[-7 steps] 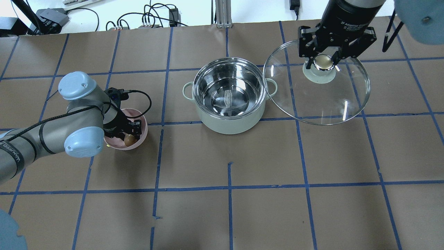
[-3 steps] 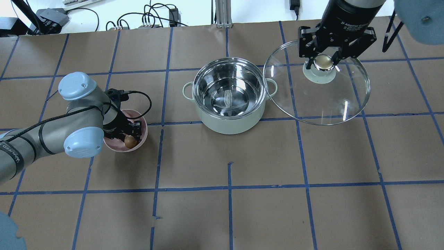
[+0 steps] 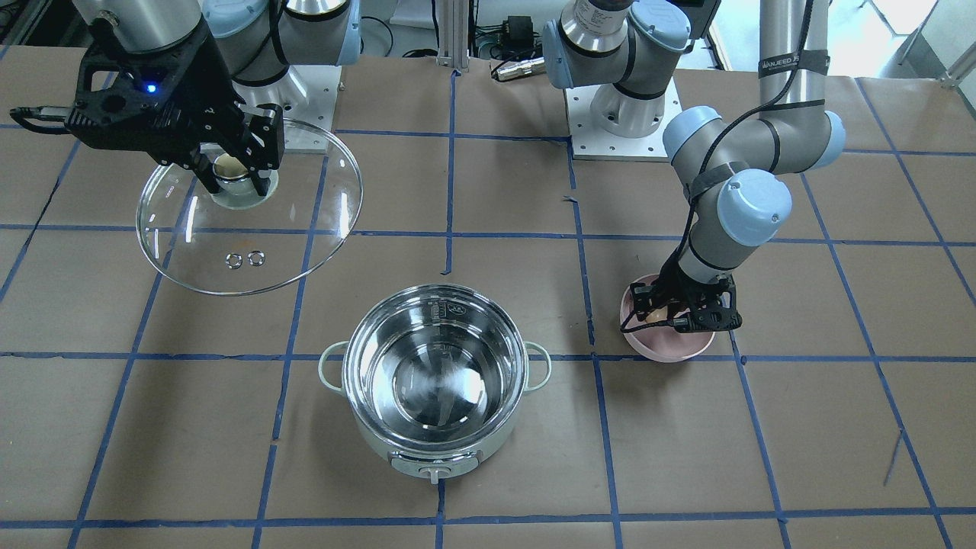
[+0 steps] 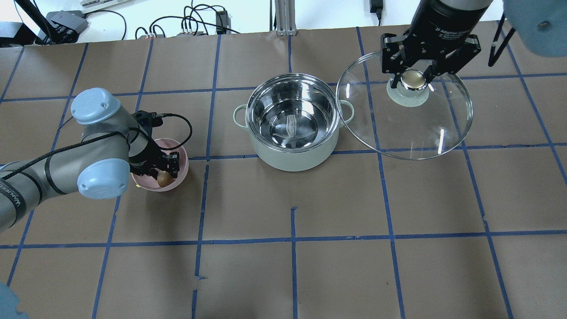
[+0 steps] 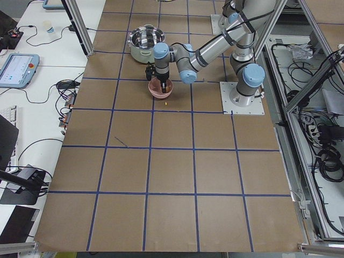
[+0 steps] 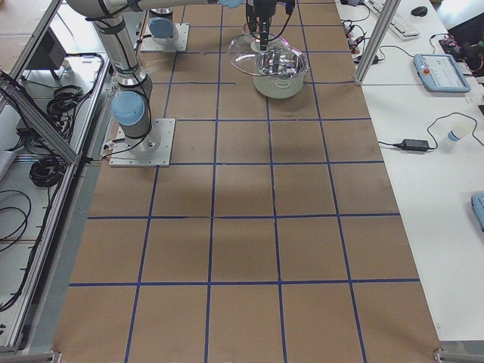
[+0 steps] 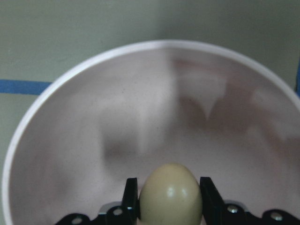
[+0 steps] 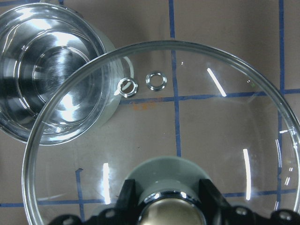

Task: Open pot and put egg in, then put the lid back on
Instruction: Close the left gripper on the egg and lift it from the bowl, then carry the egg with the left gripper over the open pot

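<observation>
The pot (image 4: 292,119) stands open and empty at the table's middle, and it also shows in the front view (image 3: 435,381). My right gripper (image 4: 414,79) is shut on the knob of the glass lid (image 4: 412,133) and holds it in the air to the right of the pot, its edge overlapping the pot's handle. The lid also shows in the right wrist view (image 8: 197,117). My left gripper (image 4: 166,170) reaches down into the pink bowl (image 4: 182,175). Its fingers (image 7: 131,197) press both sides of the light-brown egg (image 7: 171,194), which sits low in the bowl.
The brown table cover carries a grid of blue tape. The pink bowl (image 3: 671,351) sits left of the pot with about half a pot width between them. Cables and power bricks lie beyond the table's far edge (image 4: 199,26).
My left arm's elbow has shifted slightly to the left while its gripper stays on the egg in the bowl. The right arm and the lid have not moved.
</observation>
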You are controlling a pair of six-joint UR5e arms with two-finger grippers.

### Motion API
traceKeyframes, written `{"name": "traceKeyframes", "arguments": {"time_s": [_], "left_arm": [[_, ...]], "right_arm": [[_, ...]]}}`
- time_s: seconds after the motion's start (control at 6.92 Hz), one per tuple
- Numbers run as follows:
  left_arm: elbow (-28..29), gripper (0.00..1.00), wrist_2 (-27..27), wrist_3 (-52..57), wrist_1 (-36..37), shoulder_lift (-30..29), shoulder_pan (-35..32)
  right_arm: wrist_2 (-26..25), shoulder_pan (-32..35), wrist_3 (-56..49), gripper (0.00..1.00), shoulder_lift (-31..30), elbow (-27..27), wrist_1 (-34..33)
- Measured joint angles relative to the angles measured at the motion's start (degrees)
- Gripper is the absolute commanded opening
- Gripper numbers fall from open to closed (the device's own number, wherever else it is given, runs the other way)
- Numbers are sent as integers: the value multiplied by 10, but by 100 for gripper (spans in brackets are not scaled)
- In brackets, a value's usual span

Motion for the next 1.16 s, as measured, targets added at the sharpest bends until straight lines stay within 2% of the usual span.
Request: {"name": "traceKeyframes", "arguments": {"time_s": [0.29,0.72,1.16], "left_arm": [[37,18,0,-3,-69,18,0],[126,18,-16,-39,-174,35,-21],[215,18,-32,-104,-199,27,-109]], "right_arm": [[1,0,0,3,0,0,0],[0,1,0,3,-1,0,0],[0,1,0,3,0,0,1]]}}
